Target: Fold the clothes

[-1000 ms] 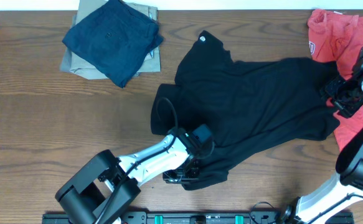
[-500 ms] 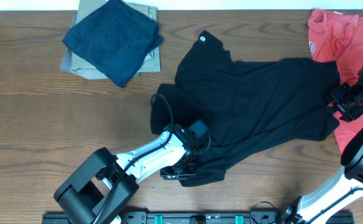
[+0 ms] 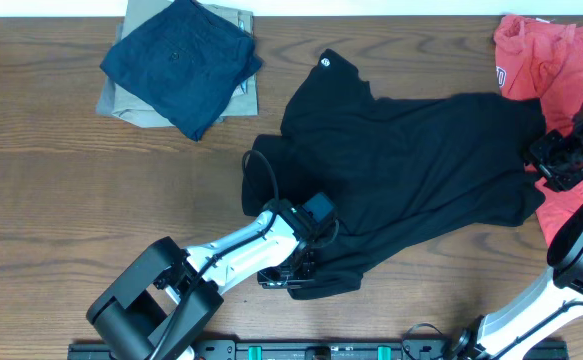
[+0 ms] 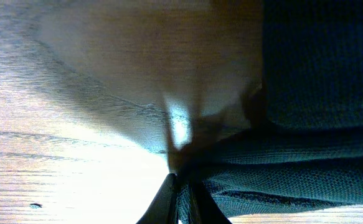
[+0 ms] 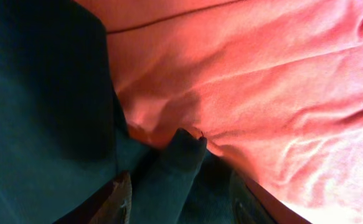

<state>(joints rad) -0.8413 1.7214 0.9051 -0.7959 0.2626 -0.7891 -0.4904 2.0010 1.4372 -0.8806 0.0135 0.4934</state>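
My left gripper is pressed together at the tips. In the left wrist view, a thin edge of the black T-shirt is pinched between them, right down on the wooden table. From above, this gripper sits at the lower left corner of the shirt, the part nearest to me, and the cloth there is bunched up around it.

My right gripper has a little bump of the black cloth standing up between its two fingers, and they are closing on it from both sides. Right behind that bump lies a red garment. It touches the shirt, and the shirt's right edge lies partly over it.

The black T-shirt is spread across the middle and right of the table. It is flat in most places, with some wrinkles. A small round white mark shows near its top left end.

Well away, in the far left corner, a navy blue folded garment lies on top of a light grey folded garment. Neither touches the shirt.
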